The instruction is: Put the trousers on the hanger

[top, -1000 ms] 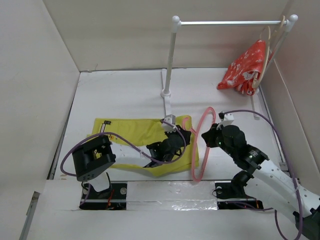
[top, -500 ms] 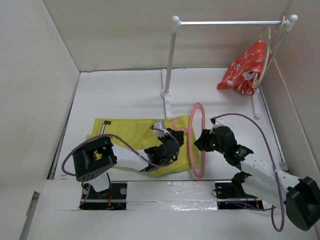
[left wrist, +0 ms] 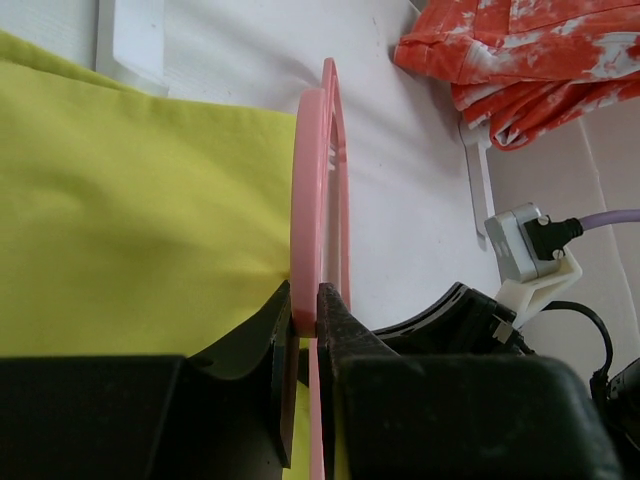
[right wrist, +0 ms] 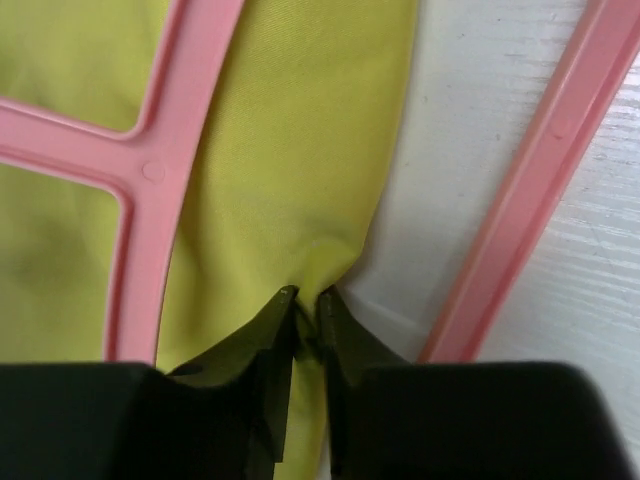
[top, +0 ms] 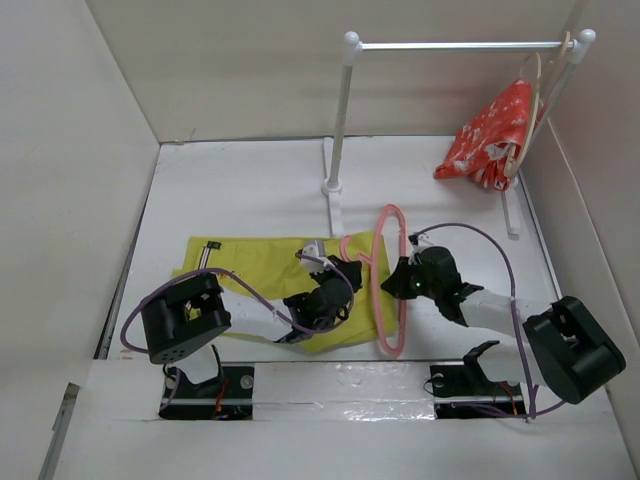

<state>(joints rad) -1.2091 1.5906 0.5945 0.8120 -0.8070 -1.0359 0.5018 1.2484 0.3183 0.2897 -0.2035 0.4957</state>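
The mustard-yellow trousers (top: 262,262) lie flat on the white table, left of centre; they fill the left of the left wrist view (left wrist: 130,200) and the right wrist view (right wrist: 290,150). The pink hanger (top: 388,300) stands on edge over their right end. My left gripper (top: 345,272) is shut on the hanger's hook. My right gripper (top: 400,285) is shut on a pinch of the trousers' right edge (right wrist: 307,300), inside the hanger frame (right wrist: 160,170).
A white clothes rail (top: 455,45) on a post (top: 338,120) stands at the back. A red white-patterned garment (top: 490,135) hangs on a beige hanger (top: 540,95) at its right end. Cardboard walls close in the table on three sides.
The hanger has swung from tilted right to more upright and shifted left over the trousers' end. My right gripper has moved left and down onto the trousers' edge; my left gripper has shifted slightly left.
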